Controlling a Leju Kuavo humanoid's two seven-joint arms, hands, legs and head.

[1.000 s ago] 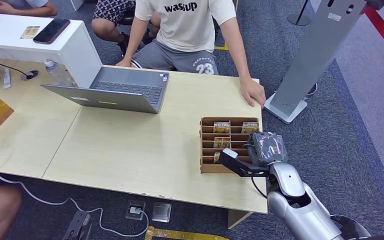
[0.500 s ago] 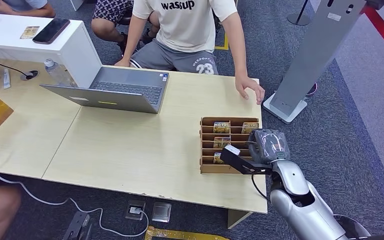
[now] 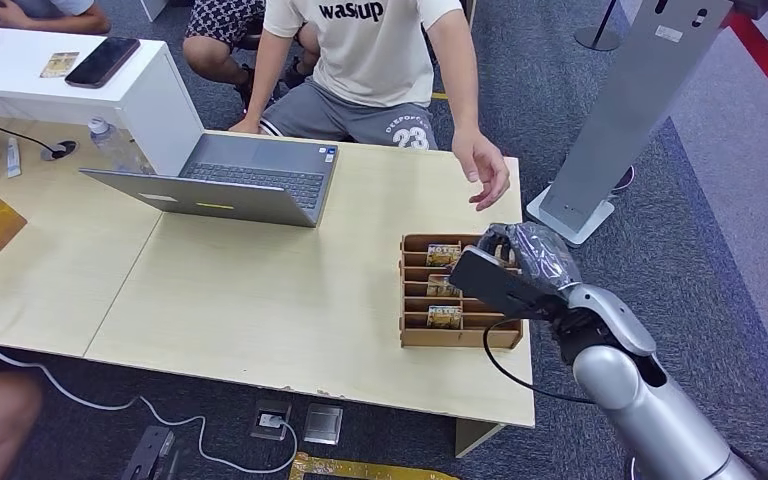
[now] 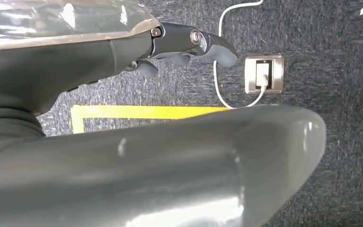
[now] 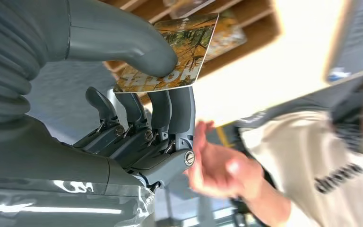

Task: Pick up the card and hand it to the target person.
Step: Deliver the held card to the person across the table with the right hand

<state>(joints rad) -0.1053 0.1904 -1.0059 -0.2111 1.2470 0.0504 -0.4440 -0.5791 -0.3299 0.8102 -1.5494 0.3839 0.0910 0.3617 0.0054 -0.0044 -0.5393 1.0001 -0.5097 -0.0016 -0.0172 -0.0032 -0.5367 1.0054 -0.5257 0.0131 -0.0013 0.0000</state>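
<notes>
Risen above the rack (image 3: 415, 300), right hand (image 3: 530, 255) pinches the card (image 5: 172, 59), seen from its wrist; left hand (image 4: 189, 45) empty.

In your left wrist view the left hand (image 4: 123, 94) hangs over dark grey carpet (image 4: 331, 56), holding nothing, dark fingers (image 4: 208, 42) extended toward a metal floor socket (image 4: 263, 74) with a white cable (image 4: 227, 19), beside yellow floor tape (image 4: 137, 112).

Even, bright overhead light in the head view; the desk (image 3: 260, 290) is sharp, with soft, faint shadows. Right wrist view: the desk surface is overexposed to near white, and the person's hand (image 5: 217, 165) is blurred. Left wrist view: glare streaks on the dark cover.
</notes>
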